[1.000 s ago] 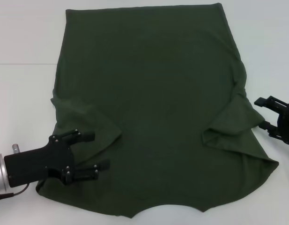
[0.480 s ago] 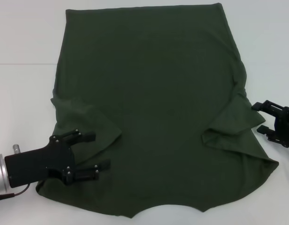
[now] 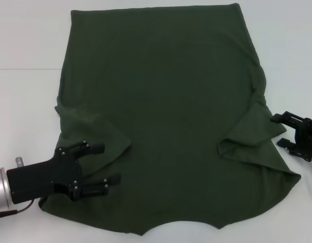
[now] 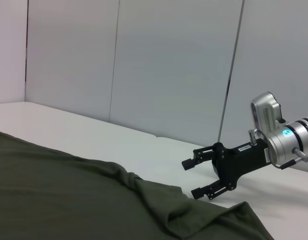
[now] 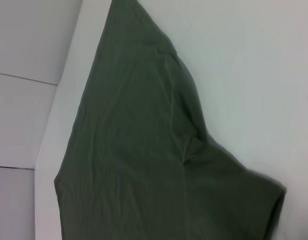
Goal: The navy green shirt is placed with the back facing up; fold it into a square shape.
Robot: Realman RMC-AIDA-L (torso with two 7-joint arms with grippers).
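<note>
The navy green shirt (image 3: 166, 116) lies flat on the white table (image 3: 24, 40), neckline toward me, both sleeves folded inward onto the body. My left gripper (image 3: 102, 164) is open over the shirt's near left corner, beside the folded left sleeve (image 3: 102, 132). My right gripper (image 3: 278, 130) is open at the shirt's right edge, just outside the folded right sleeve (image 3: 249, 134). The left wrist view shows the shirt (image 4: 69, 200) and the right gripper (image 4: 193, 177) beyond it. The right wrist view shows only the shirt (image 5: 139, 150) on the table.
White table (image 3: 292, 50) surrounds the shirt on all sides. A seam in the table surface (image 3: 24, 69) runs at the left. Pale wall panels (image 4: 144, 65) stand behind the table in the left wrist view.
My right gripper has moved slightly down, staying at the shirt's right edge by the folded sleeve. My left gripper has shifted only slightly.
</note>
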